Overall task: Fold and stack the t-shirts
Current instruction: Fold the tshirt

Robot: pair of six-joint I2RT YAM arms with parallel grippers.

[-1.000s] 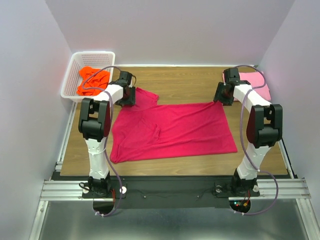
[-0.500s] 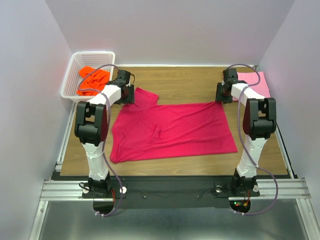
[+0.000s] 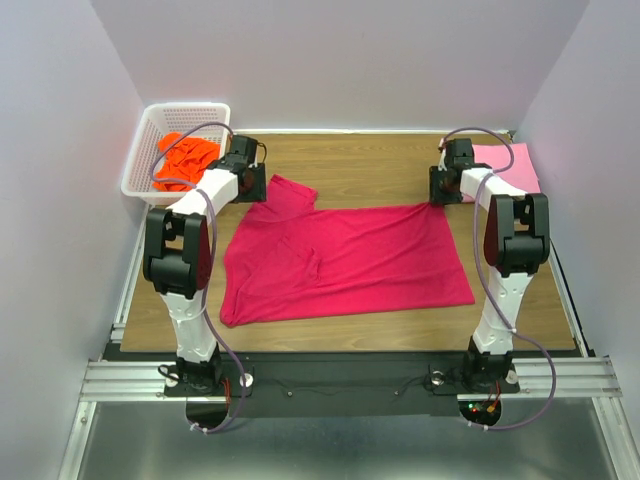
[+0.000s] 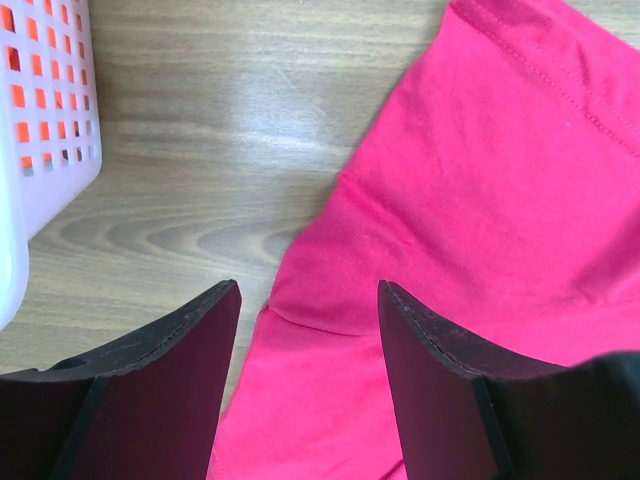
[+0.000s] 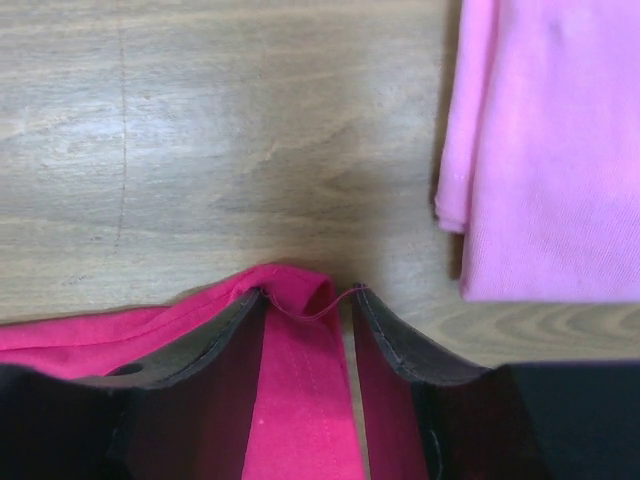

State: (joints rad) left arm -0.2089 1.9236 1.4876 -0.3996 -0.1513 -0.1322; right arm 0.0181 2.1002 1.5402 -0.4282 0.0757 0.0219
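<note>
The crimson-red t-shirt (image 3: 345,260) lies spread flat in the middle of the table. My left gripper (image 3: 256,188) is at its far left sleeve. In the left wrist view it (image 4: 305,300) is wide open just above the red cloth (image 4: 500,200) and holds nothing. My right gripper (image 3: 438,192) is at the shirt's far right corner. In the right wrist view it (image 5: 307,295) stands partly open with the red hem corner (image 5: 295,400) between its jaws, not pinched. The light pink t-shirt (image 3: 512,165) lies folded at the back right. The orange t-shirt (image 3: 185,160) is in the basket.
A white lattice basket (image 3: 150,125) stands at the back left, and its wall shows in the left wrist view (image 4: 40,150). The pink shirt's edge (image 5: 550,150) lies just right of my right gripper. Walls close in the table on three sides.
The left gripper has risen slightly and the right gripper has come down slightly. The red shirt has not moved.
</note>
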